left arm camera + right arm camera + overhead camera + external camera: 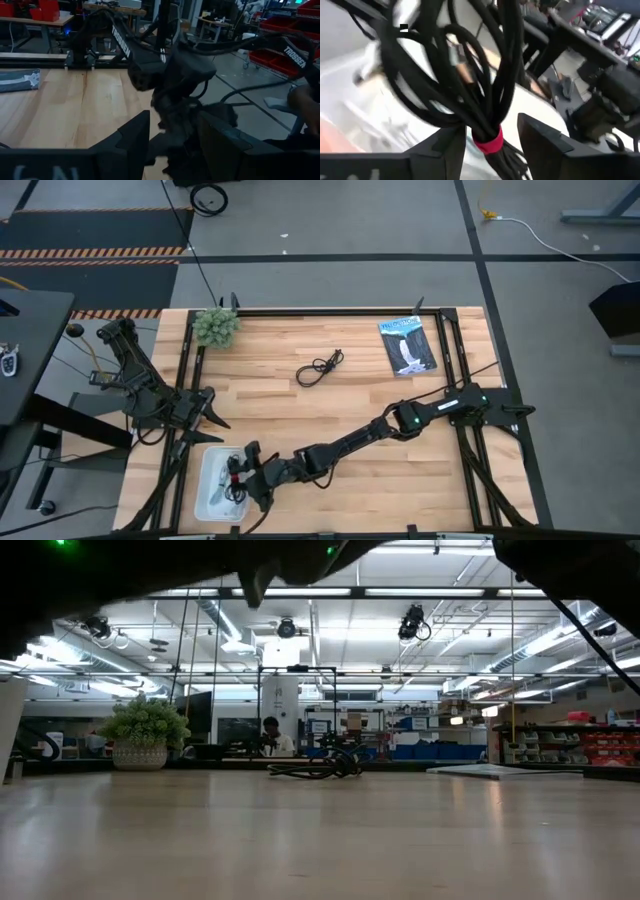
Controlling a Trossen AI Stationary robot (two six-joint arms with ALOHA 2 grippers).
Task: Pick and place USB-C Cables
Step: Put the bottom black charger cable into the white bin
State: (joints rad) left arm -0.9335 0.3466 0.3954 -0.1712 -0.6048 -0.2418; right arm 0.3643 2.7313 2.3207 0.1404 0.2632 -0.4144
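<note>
Both arms are dark, almost black, and are built from long box-like links joined by round joints. The right arm [400,422] carries small green lights on its upper links, near the elbow and closer to its base. The left arm [135,375] has thin dark cables that run along its links and hang in loops beside the joints. In the left wrist view, the right arm shows the white word "TROSSEN" printed on its links. The left pincer [172,135] has two flat, matte black fingers with angular edges. The right pincer [492,132] has the same wide black fingers.
</note>
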